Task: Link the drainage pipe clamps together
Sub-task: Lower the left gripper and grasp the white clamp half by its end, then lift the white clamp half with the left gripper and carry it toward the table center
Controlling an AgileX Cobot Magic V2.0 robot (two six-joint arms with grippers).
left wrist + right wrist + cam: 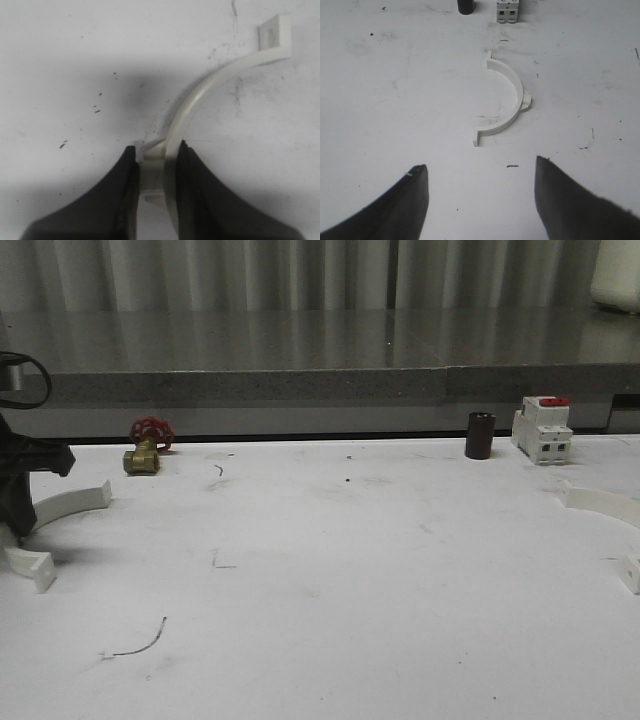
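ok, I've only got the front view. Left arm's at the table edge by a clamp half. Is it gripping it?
Observer: Yes. The left gripper has its jaws shut on the band of the left clamp half.
Operator: Right arm?
Observer: The right gripper is open. The right clamp half lies ahead of it, untouched.
Operator: Is that half flat?
Observer: Yes, flat on the table, with a small tab on its outer curve.

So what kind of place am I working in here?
Probably a lab or workshop test bench: a scuffed white table set with plumbing and electrical bits, namely a red-handled brass valve, a red-topped switch and white pipe clamp halves, against a grey stone ledge.
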